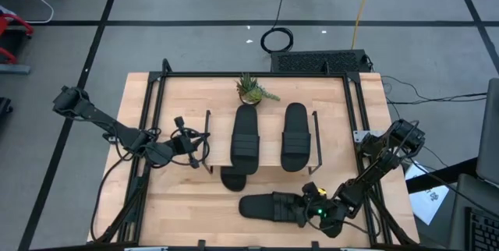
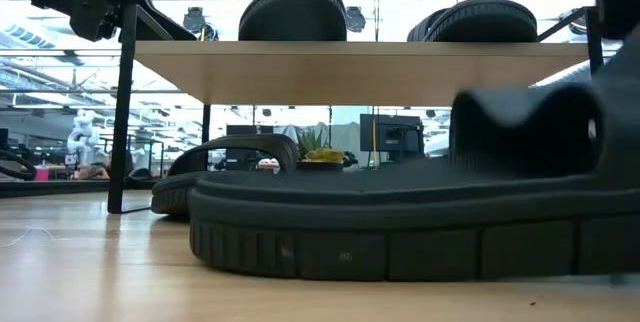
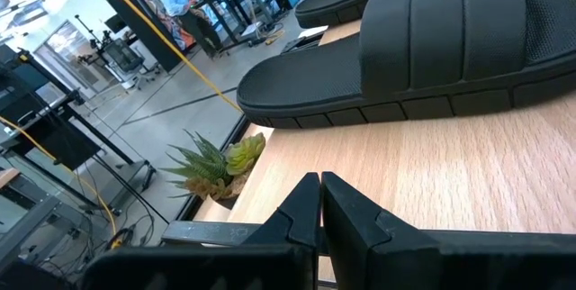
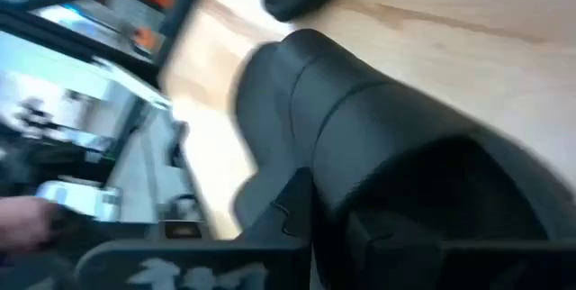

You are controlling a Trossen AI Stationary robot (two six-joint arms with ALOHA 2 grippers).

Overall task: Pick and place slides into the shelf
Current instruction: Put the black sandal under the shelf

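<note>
The shelf (image 1: 220, 161) stands mid-table, a light board on black end frames. Two black slides (image 1: 245, 138) (image 1: 295, 136) lie on its top by their soles. A third slide (image 1: 232, 178) lies on the table under the shelf, one end poking out toward the near edge. The fourth slide (image 1: 269, 206) (image 2: 400, 232) lies crosswise near the table's near edge, with my right gripper (image 1: 310, 204) (image 4: 333, 213) shut on it. My left gripper (image 1: 195, 142) (image 3: 319, 200) hangs shut beside the shelf's left end, touching nothing. My right gripper holds the fourth slide at its wide strap (image 4: 387, 137), at the slide's right end, coming from the table's right and slanting down. One finger (image 4: 292, 204) shows against the strap's edge; the strap hides the other. The sole (image 2: 330, 257) looks to lie on the table.
A small potted plant (image 1: 251, 90) (image 3: 211, 164) stands at the shelf's far side. Black frame rails (image 1: 234, 74) run round the tabletop. Bare wood lies at the near left (image 1: 179, 208). Cables and a coil (image 1: 277, 40) lie on the floor beyond.
</note>
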